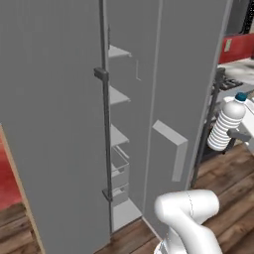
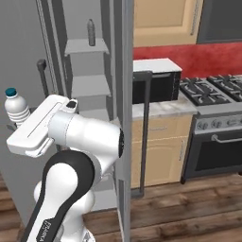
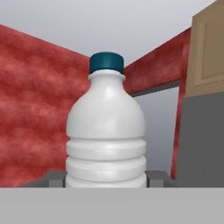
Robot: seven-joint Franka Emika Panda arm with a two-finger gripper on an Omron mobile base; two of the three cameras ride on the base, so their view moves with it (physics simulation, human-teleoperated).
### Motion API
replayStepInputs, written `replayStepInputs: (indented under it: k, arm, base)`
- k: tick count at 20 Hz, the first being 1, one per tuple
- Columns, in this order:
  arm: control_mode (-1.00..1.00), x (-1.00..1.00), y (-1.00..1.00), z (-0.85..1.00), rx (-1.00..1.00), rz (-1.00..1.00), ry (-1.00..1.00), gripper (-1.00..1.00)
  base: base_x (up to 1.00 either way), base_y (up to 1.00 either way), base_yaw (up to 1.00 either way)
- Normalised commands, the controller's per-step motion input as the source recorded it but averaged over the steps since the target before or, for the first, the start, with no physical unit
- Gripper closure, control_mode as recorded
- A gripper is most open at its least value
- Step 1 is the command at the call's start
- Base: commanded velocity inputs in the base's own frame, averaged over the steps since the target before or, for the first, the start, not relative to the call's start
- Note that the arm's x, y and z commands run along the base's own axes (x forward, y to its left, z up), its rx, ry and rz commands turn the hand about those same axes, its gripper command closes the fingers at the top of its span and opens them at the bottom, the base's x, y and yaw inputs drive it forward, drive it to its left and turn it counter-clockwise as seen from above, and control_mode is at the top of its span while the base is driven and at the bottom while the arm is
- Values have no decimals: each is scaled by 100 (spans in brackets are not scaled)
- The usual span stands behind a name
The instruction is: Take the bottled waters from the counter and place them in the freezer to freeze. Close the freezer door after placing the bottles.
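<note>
Gripper (image 1: 232, 133) is clamped on the white ribbed bottle (image 1: 226, 123) (cap tilted up-right); the freezer (image 2: 87, 75) shelves lie left of the hand, past the open door (image 1: 178, 89).

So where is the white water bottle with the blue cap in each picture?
Left base view: the white water bottle is at the right edge, tilted, held out past the open freezer door.
Right base view: it stands at the left edge, behind the white arm.
Hand view: it stands in the middle, very close, with the jaws on either side.
Shared landmark: its blue cap.
</note>
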Motion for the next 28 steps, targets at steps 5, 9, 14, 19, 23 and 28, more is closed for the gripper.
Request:
replayStepInputs:
  k: [5, 9, 14, 19, 23, 28]
  arm:
    - [100, 0, 0, 0, 0, 0, 0, 100]
    - [100, 0, 0, 0, 0, 0, 0, 100]
    - [100, 0, 0, 0, 0, 0, 0, 100]
    - [100, 0, 0, 0, 0, 0, 0, 100]
    - [100, 0, 0, 0, 0, 0, 0, 100]
    - [100, 0, 0, 0, 0, 0, 0, 100]
  base:
    - [33, 32, -24]
    - [31, 31, -23]
    - [29, 33, -23]
    - [24, 41, -22]
    - [23, 41, -22]
    - [21, 38, -22]
